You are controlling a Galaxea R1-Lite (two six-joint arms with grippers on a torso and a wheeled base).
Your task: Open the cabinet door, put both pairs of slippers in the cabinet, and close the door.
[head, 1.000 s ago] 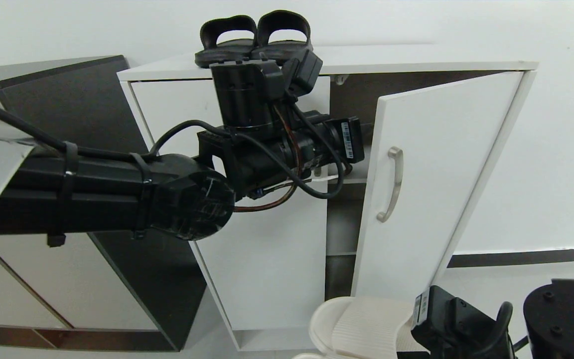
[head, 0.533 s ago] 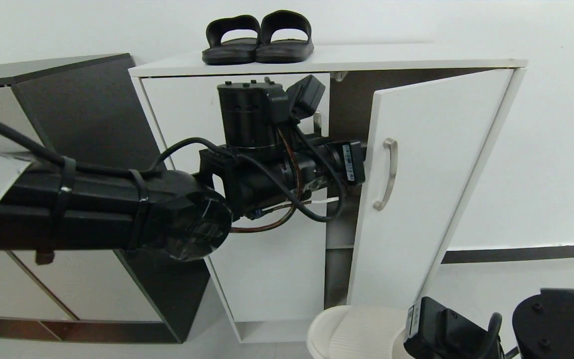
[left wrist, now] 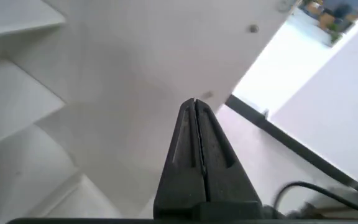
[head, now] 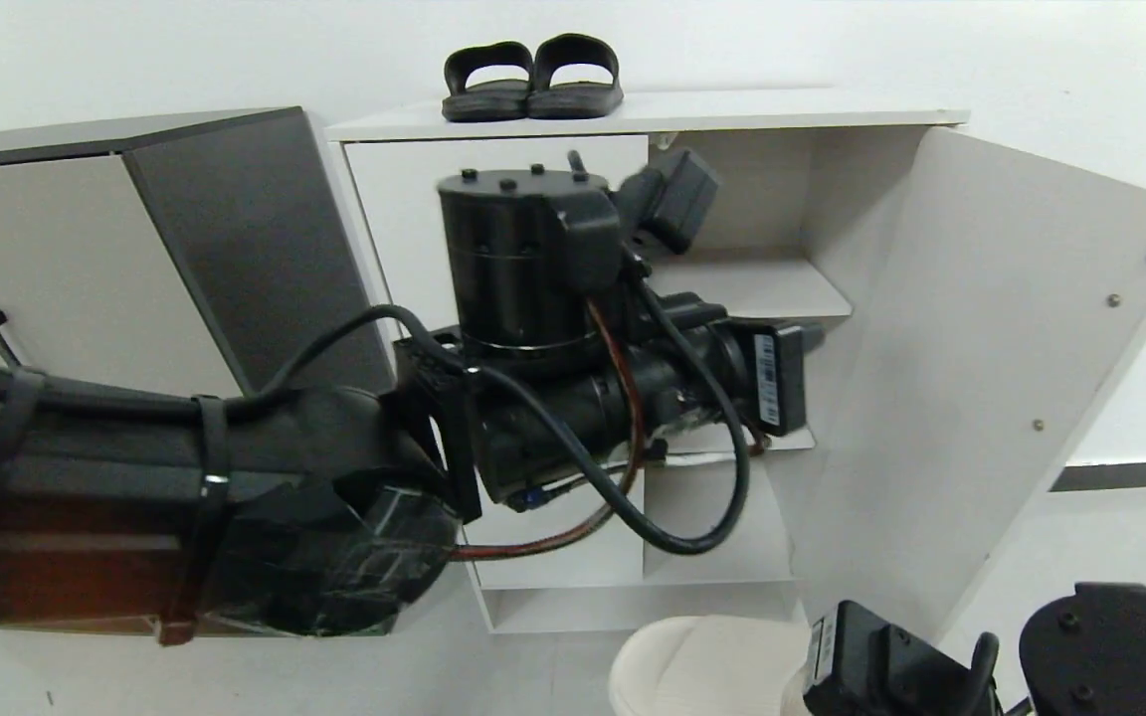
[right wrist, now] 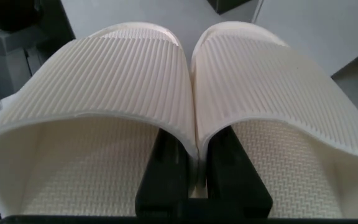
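The white cabinet [head: 782, 105] stands at the middle of the head view. Its right-hand cabinet door [head: 981, 348] is swung wide open toward 3 o'clock, inner face showing. Behind the opening lie white shelves [head: 762, 288], one above another. The cabinet's other door [head: 399, 229], toward 10 o'clock of the opening, is shut.

The black slippers [head: 531, 80] sit side by side on the cabinet top at 12 o'clock, touching each other, toes toward the wall.

The left arm [head: 533, 328] reaches across the front of the open compartment from 9 o'clock. The left gripper [left wrist: 195, 134] has its two fingers pressed flat together with nothing between them. Its tip points at the inner face of the open door, close to it. Whether it touches the panel cannot be told.

The cream slippers [head: 702, 666] are low at 6 o'clock in the head view, in front of the cabinet's foot and outside it. The right gripper [right wrist: 194, 168] pinches them: its fingers go in under the ribbed straps and clamp the two adjoining inner walls together, so the pair hangs as one.

A dark unit [head: 225, 229] stands against the cabinet's side at 9 o'clock
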